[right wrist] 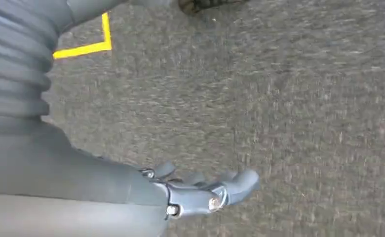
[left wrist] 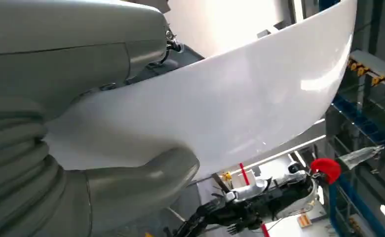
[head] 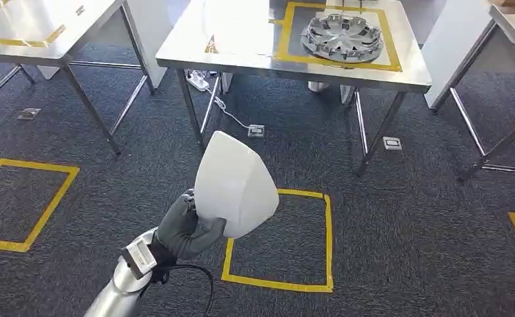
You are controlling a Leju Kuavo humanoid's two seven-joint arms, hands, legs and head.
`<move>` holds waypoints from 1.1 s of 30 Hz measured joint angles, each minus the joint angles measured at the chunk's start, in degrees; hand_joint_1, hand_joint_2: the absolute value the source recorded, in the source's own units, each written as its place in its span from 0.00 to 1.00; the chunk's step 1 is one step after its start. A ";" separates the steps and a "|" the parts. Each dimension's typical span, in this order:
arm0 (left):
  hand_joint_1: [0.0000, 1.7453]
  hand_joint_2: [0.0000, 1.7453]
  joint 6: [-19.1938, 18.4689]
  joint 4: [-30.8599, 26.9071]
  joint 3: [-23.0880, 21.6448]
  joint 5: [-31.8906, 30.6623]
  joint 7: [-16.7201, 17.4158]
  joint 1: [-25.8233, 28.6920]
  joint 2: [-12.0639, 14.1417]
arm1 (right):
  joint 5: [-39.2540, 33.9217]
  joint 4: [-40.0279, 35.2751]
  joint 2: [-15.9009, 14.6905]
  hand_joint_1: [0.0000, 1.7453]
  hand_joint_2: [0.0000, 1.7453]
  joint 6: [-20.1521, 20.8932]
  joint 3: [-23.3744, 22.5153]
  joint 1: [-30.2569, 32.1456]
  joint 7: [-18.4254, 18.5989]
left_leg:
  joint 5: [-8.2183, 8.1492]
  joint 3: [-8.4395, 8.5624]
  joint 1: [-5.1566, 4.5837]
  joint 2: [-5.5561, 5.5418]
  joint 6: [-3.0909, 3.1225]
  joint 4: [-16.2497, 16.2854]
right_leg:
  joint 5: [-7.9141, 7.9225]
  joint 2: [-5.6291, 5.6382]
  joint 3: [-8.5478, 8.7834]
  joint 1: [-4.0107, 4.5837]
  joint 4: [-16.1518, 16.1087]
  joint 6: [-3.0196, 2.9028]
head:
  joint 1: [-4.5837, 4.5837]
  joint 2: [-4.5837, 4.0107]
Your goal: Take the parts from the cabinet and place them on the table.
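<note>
My left hand (head: 185, 231) grips a smooth white curved part (head: 234, 185) by its lower edge and holds it upright over the carpet, short of the steel table (head: 241, 39). In the left wrist view the white part (left wrist: 230, 98) spans the picture, with the thick grey thumb (left wrist: 131, 182) pressed against its face. On the table, a silver hubcap (head: 343, 36) lies inside a yellow taped square. My right hand (right wrist: 200, 192) hangs above the grey carpet with its fingers loosely apart and nothing in them.
Another steel table (head: 37, 26) stands at the far left and a third (head: 512, 26) at the far right. Yellow taped squares (head: 278, 241) mark the carpet. A power strip (head: 199, 79) and its cable lie under the middle table, beside floor sockets.
</note>
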 joint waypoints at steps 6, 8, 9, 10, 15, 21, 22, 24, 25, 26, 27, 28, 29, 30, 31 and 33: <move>1.00 1.00 0.26 0.37 0.00 -0.02 0.00 0.42 0.00 | 0.72 0.02 -0.04 0.00 1.00 0.28 -0.09 0.10 0.42 | -2.24 2.51 0.04 -0.14 -0.37 0.05 | 6.16 -0.03 -3.59 -0.30 -2.70 0.35 | 0.44 0.00; 1.00 1.00 0.31 0.39 0.00 0.00 0.00 0.44 0.00 | 0.98 0.02 -0.04 0.00 1.00 0.28 -0.09 0.05 0.79 | -3.01 3.26 -0.14 -0.10 -0.99 0.16 | 7.35 -0.19 -1.56 -0.03 -8.61 -0.23 | 0.57 0.00; 1.00 1.00 0.39 0.37 0.00 0.00 0.00 0.45 0.00 | 1.05 0.02 -0.04 0.00 1.00 0.28 -0.09 -0.06 0.96 | -3.17 2.98 -0.18 -0.15 -1.31 0.04 | 6.45 -0.26 -1.59 0.29 -8.80 -0.81 | 0.66 0.00; 1.00 1.00 0.42 0.35 -0.02 0.00 0.00 0.50 0.00 | 1.11 0.02 -0.04 0.00 1.00 0.28 -0.09 0.11 1.07 | -3.34 3.08 -0.21 -0.13 -1.71 -0.12 | 7.66 -0.23 -1.49 0.31 -9.08 -1.33 | 0.59 0.00; 1.00 1.00 0.57 0.33 -0.02 0.09 0.00 0.17 0.04 | 1.64 0.02 -0.04 0.00 1.00 0.31 -0.09 -0.10 1.05 | -6.23 0.09 -0.02 -0.03 -3.25 7.85 | 6.95 -0.10 0.67 -0.19 -9.49 -3.09 | -0.13 0.00; 1.00 1.00 0.59 0.52 0.00 0.13 0.00 0.83 0.17 | 2.03 0.02 -0.04 0.00 1.00 0.79 -0.09 -0.06 1.27 | -2.39 -5.12 0.16 -0.02 -3.12 9.45 | 4.88 0.02 3.11 -0.13 -9.48 -2.85 | -0.46 0.02; 1.00 1.00 0.59 0.52 0.00 0.13 0.00 0.82 0.17 | 2.05 0.02 -0.04 0.00 1.00 0.81 -0.09 -0.09 1.27 | 1.31 -2.89 0.15 -0.01 -2.79 3.65 | 4.38 0.02 3.84 -0.13 -9.48 -2.65 | -0.53 0.00; 1.00 1.00 0.59 0.61 0.04 0.13 0.00 0.78 0.24 | 2.08 0.02 -0.04 0.00 1.00 0.98 -0.09 -0.26 1.42 | -1.59 -2.16 -0.25 0.02 -2.21 1.06 | 3.73 0.09 4.06 0.08 -9.39 -1.89 | -0.75 0.00; 1.00 1.00 0.59 0.57 0.04 0.13 0.00 0.88 0.24 | 2.08 0.02 -0.04 0.00 1.00 0.98 -0.09 -0.29 1.62 | -0.55 -1.79 -0.24 0.01 -1.86 0.88 | 3.40 -0.02 3.98 0.08 -9.65 -1.47 | -0.66 0.00; 1.00 1.00 0.61 0.57 0.09 0.15 0.00 0.95 0.31 | 2.08 0.02 -0.04 0.00 1.00 0.98 -0.09 -0.24 1.64 | 0.36 -1.77 -0.14 -0.15 -1.36 0.62 | 3.90 -0.01 4.29 0.10 -8.70 -1.06 | -0.61 0.00; 1.00 1.00 0.61 0.61 0.09 0.15 0.00 0.92 0.31 | 2.08 0.02 -0.04 0.00 1.00 1.01 -0.09 -0.22 1.71 | 0.25 -0.99 -0.05 -0.14 -0.90 0.64 | 4.01 0.02 4.59 0.16 -8.61 -0.70 | -0.53 0.00; 1.00 1.00 0.61 0.55 0.09 0.13 0.00 0.94 0.26 | 2.08 0.00 -0.09 0.00 1.00 1.03 -0.09 -0.32 1.77 | 0.21 -0.40 0.14 -0.15 -0.63 0.21 | 3.55 -0.02 4.49 0.04 -7.93 -0.51 | -0.50 0.00; 1.00 1.00 0.61 0.52 0.09 0.15 0.00 0.82 0.26 | 2.08 0.02 -0.04 0.00 1.00 1.05 -0.09 -0.50 1.66 | 0.08 0.03 0.15 -0.11 -0.37 0.11 | 3.02 -0.03 3.60 -0.07 -5.95 -0.25 | -0.28 0.00; 1.00 1.00 0.66 0.52 0.11 0.15 0.00 0.71 0.24 | 2.14 0.02 -0.04 0.00 1.00 1.05 -0.09 -0.68 1.62 | -0.11 0.15 0.15 -0.08 -0.14 0.10 | 1.57 -0.02 1.30 -0.10 -2.33 -0.11 | -0.02 0.00; 1.00 1.00 0.66 0.55 0.11 0.15 0.00 0.77 0.24 | 2.14 0.00 -0.07 0.00 1.00 1.05 -0.09 -0.71 1.64 | -0.38 0.21 0.13 -0.08 0.01 0.11 | -0.43 -0.02 -1.40 -0.09 1.80 -0.03 | 0.07 0.00; 1.00 1.00 0.66 0.68 0.11 0.15 0.00 0.94 0.22 | 2.05 0.02 -0.11 0.00 1.00 1.07 -0.09 -0.50 1.64 | -0.91 0.50 0.08 -0.13 0.07 0.13 | -2.89 -0.02 -6.31 -0.10 8.17 0.36 | 0.20 0.00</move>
